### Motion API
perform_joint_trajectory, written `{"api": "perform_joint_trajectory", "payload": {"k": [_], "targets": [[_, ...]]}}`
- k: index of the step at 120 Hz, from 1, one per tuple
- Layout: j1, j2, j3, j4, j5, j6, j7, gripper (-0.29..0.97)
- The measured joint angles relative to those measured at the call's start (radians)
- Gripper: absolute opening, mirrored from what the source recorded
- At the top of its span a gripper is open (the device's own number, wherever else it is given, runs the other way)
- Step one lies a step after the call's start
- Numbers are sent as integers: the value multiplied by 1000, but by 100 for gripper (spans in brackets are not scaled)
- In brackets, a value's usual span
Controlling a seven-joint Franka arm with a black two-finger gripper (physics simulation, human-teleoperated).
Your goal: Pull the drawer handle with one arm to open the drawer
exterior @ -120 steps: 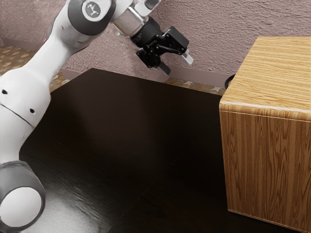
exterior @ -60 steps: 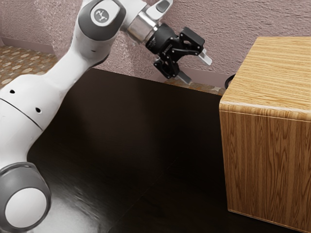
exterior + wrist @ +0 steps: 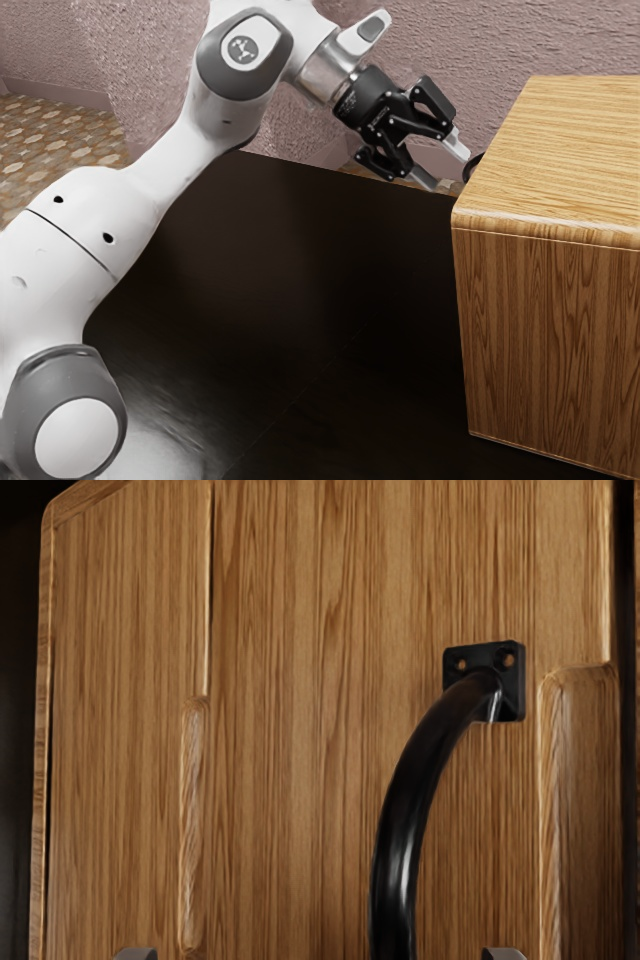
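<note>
My gripper (image 3: 443, 166) hangs in the air with its two black fingers (image 3: 457, 150) spread apart and nothing gripped between them. In the exterior view it sits at about 1 o'clock, above the far edge of the dark table (image 3: 290, 300), and points toward 4 o'clock at the upper far corner of the wooden cabinet (image 3: 560, 260). My white arm (image 3: 150, 190) comes in from about 8 o'clock and bends over at the grey-capped joint (image 3: 245, 50) near 12 o'clock. The cabinet stands on the table at 3 o'clock and my fingers are just beside it, not touching it. A small dark curve (image 3: 472, 163) peeks out at the cabinet's far top corner, right next to my fingertips; it is probably the handle, though too little of it shows from this side to be sure.

In the wrist view the drawer front (image 3: 300, 680) faces my hand, close and square-on, light oak with upright grain and shallow grooves. The drawer handle (image 3: 405, 820) is a black curved bar, fixed to the wood by a square black plate (image 3: 486, 676) with two screw holes. From that plate the bar bows out toward my hand and runs between my two grey fingertips (image 3: 135, 952), nearer to one than the other and clear of both.
</note>
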Motion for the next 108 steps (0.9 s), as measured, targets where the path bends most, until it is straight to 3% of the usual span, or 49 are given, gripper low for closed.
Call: {"api": "perform_joint_trajectory", "payload": {"k": [42, 88, 108], "targets": [[-25, 30, -2, -5, -26, 51, -36, 36], [-2, -11, 91, -64, -7, 48, -58, 36], [24, -28, 86, -66, -8, 35, -64, 36]]}}
